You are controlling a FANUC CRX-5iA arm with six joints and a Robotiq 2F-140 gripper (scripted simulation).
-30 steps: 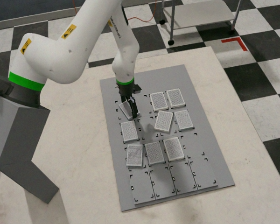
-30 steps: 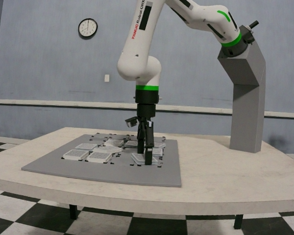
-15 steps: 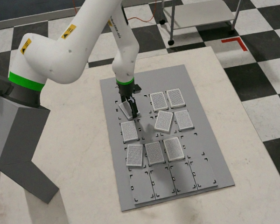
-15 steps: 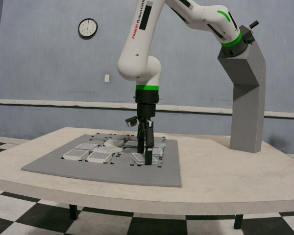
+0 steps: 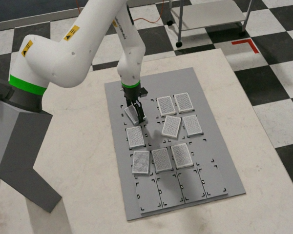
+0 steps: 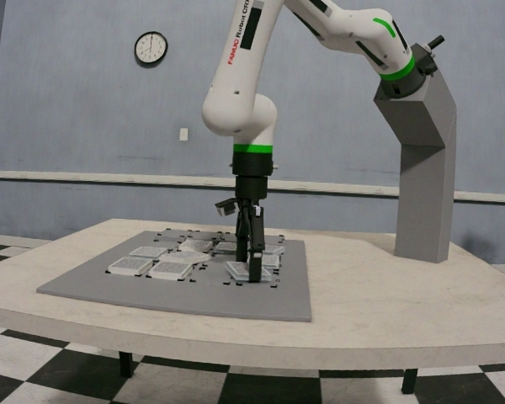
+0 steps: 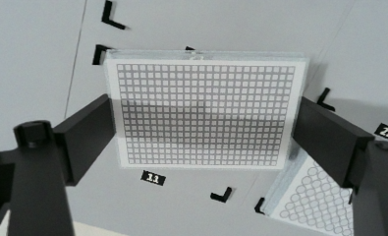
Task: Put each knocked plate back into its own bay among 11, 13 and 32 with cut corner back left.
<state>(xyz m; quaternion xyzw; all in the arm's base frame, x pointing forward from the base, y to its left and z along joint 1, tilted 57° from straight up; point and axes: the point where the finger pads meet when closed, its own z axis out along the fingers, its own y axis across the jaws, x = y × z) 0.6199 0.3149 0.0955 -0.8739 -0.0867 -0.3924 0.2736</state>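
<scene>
The hand (image 7: 202, 133) is clenching a sealed 384-well plate (image 7: 203, 110), one pad (image 7: 84, 135) pressing each short end, which leaves the long sides free to slide down between the corner pieces. The plate is sitting at bay 11, the label (image 7: 152, 178) showing just beside its near edge in the wrist view. In the top view it is lying skewed (image 5: 132, 114) against the bay's corner pieces (image 7: 224, 195), so it is probably not yet seated square; gripping it by the ends is likely meant to let the arm lift, turn and lower it flat.

Two other plates are also lying out of true on the grey deck (image 5: 217, 151). One (image 5: 171, 126) is resting crooked in the middle of the deck, near bay 32 by my reading. Another (image 5: 140, 162) is sitting askew at the front row, overlapping its bay's edge, probably bay 13's. Both are waiting untouched.

A 96-well plate (image 7: 318, 202) is lying just beside bay 11, close to one finger, so any turn of the held plate will be needing care not to clip it. The deck is resting on the table (image 5: 78, 126).
</scene>
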